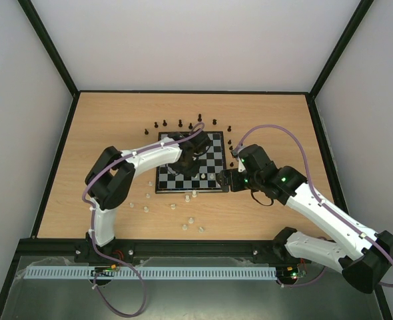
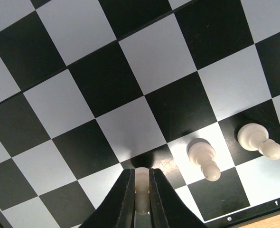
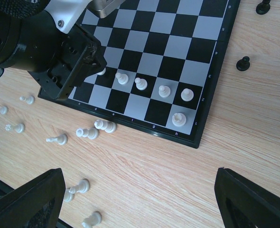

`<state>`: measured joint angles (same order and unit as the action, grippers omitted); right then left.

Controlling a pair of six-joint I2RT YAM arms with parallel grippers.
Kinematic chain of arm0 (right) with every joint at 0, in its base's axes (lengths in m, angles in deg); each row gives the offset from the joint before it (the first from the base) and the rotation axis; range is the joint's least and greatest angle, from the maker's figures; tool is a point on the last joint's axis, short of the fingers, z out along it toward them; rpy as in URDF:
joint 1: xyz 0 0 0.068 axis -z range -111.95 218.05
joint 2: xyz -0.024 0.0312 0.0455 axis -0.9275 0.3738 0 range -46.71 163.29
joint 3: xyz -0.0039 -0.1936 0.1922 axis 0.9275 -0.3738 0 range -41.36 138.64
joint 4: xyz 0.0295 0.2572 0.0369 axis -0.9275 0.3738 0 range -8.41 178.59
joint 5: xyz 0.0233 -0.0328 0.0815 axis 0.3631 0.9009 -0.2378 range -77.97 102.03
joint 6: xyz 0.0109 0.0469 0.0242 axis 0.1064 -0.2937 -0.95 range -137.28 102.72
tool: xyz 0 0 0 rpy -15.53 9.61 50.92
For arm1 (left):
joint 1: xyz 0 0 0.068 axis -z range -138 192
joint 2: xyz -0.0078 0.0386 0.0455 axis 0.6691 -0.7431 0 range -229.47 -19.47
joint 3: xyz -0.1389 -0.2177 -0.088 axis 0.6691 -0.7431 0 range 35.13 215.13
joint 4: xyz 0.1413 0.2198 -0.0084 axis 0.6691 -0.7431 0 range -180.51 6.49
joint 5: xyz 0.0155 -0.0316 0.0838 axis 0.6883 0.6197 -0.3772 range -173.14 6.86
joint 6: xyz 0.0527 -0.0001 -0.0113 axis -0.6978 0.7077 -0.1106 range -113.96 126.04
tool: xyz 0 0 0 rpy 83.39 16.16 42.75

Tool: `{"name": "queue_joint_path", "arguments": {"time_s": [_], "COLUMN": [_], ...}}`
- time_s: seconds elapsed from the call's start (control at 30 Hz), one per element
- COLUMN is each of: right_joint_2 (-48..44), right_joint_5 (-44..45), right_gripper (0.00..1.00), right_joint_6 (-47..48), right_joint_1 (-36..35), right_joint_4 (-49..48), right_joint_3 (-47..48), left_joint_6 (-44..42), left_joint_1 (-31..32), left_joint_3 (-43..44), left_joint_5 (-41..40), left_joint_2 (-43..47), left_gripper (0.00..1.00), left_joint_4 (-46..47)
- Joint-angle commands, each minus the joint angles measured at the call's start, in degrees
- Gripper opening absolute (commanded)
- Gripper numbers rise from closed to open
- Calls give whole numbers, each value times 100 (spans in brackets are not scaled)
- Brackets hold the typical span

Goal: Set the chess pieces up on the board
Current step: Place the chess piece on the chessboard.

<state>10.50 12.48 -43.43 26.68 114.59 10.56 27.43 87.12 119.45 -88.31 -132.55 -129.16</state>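
Pinched shut on a white pawn [image 2: 141,186], left gripper [image 2: 141,175] low over a black square of the board [image 2: 126,126], just left of four pawns [image 3: 164,90] lined along the near second row, rook [image 3: 179,118] in the near right corner; seemingly extending that row leftward. Spread wide and empty, right gripper [image 3: 140,175] over the table [image 3: 154,161] near the board's right corner, probably parked out of the way. Legible only: file letters "e" and "f" along the near edge; no brand visible.
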Motion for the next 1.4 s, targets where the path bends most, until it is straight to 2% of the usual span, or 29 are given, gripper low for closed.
{"name": "queue_joint_path", "arguments": {"time_s": [0.0,1.37], "right_joint_2": [-78,-122], "right_joint_5": [39,-38], "right_gripper": [87,87], "right_joint_6": [-16,18], "right_joint_1": [-19,-19], "right_joint_4": [241,187], "right_joint_3": [2,-73], "left_joint_6": [-34,44], "left_joint_1": [66,119], "left_joint_3": [99,-25], "left_joint_5": [15,-87], "left_joint_2": [-87,-200], "left_gripper": [8,14], "left_joint_4": [-20,38]}}
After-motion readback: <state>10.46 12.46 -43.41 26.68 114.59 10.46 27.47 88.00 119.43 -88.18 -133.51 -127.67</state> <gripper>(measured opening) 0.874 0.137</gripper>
